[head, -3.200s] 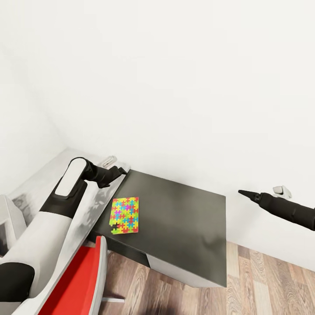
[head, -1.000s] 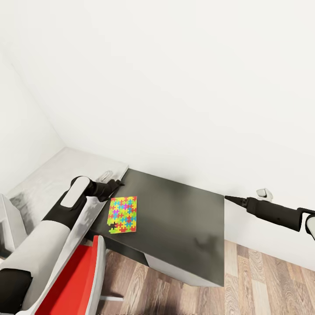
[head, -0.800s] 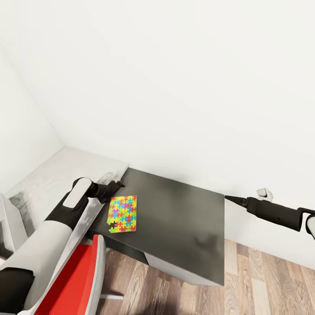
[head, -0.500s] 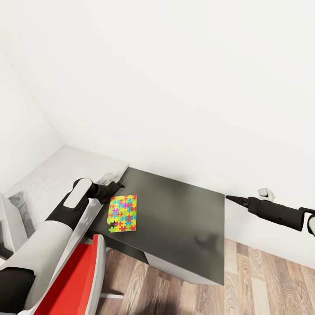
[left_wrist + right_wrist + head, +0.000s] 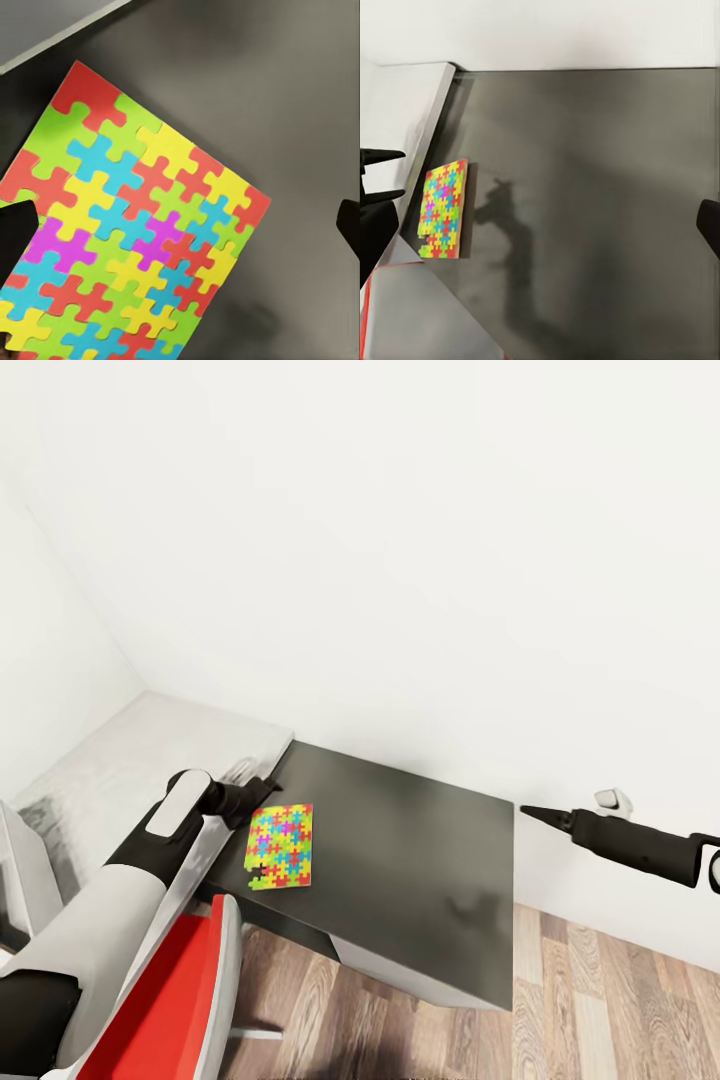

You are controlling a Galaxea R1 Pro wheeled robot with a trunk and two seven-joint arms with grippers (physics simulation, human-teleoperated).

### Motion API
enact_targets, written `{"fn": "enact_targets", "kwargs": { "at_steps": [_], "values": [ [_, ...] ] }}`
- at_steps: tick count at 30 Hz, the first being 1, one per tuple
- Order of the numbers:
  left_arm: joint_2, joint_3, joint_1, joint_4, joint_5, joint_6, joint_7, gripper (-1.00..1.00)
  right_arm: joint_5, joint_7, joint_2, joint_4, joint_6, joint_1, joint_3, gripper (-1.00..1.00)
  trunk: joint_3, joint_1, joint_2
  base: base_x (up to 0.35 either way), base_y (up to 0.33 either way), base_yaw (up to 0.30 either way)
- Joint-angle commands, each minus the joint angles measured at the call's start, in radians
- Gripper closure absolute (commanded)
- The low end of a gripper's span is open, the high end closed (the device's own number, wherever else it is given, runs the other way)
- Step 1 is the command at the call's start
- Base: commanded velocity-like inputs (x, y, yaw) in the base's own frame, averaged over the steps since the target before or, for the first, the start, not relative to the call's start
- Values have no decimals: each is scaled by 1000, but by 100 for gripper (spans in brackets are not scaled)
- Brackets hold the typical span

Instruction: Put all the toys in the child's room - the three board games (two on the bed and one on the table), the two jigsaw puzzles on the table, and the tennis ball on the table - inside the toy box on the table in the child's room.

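Jigsaw puzzle (image 5: 282, 847) is lying flat on the lower dark grey section of the table (image 5: 420, 860), near that section's left edge and close to the step up to the pale grey desk top (image 5: 120, 770); a piece is missing at its front left corner, where the dark surface is showing through; in the left wrist view the puzzle (image 5: 127, 240) is lying square-edged on the dark top, with bare surface running beyond its far and right sides.

The left gripper (image 5: 262, 788) is hovering just behind the puzzle's rear edge, over the step between the two surfaces; its dark fingertips (image 5: 16, 229) are showing at opposite borders of the wrist view, well apart, so the jaws are standing wide and holding nothing; one fingertip is overlapping the puzzle's edge in that view, but contact cannot be confirmed.

The right gripper (image 5: 530, 814) is reaching out past the dark section's right edge, in front of the white wall (image 5: 400, 560), clear of the table; only a narrow dark point is showing in the head view, but both fingertips are showing at opposite borders of the wrist view, wide apart, so it is spread open.

The rest of the dark section is lying bare to its front and right edges; a red chair (image 5: 180, 1000) is standing at the front left, near the table's front edge; wooden floor (image 5: 600, 1010) is lying open beyond the right front corner.
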Motion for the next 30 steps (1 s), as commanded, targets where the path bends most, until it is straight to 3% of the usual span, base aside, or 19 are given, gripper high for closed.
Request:
{"fn": "enact_targets", "kwargs": {
  "at_steps": [1,7,9,15,22,30],
  "values": [
    [1,-4,-1,1,10,-2,9,-100,9,12,-3,0,4,-1,-2,-100,-3,1,-2,0,0,0],
    [2,-4,0,7,9,-5,10,-100,6,66,-37,0,4,1,-31,-100,-12,1,-2,0,0,0],
    [3,-5,0,8,8,-5,11,-100,5,119,-58,0,4,3,-65,-100,-15,1,-2,0,0,0],
    [3,-6,0,10,8,-5,10,-100,4,191,-85,0,4,23,-119,-100,-24,1,-2,0,0,0],
    [3,-7,0,10,8,-5,11,-100,4,223,-97,-1,4,45,-157,-100,-30,1,-2,0,0,0],
    [4,-10,1,10,7,-5,10,-100,4,233,-100,-1,4,51,-168,-100,-32,1,-2,0,0,0]
  ]
}}
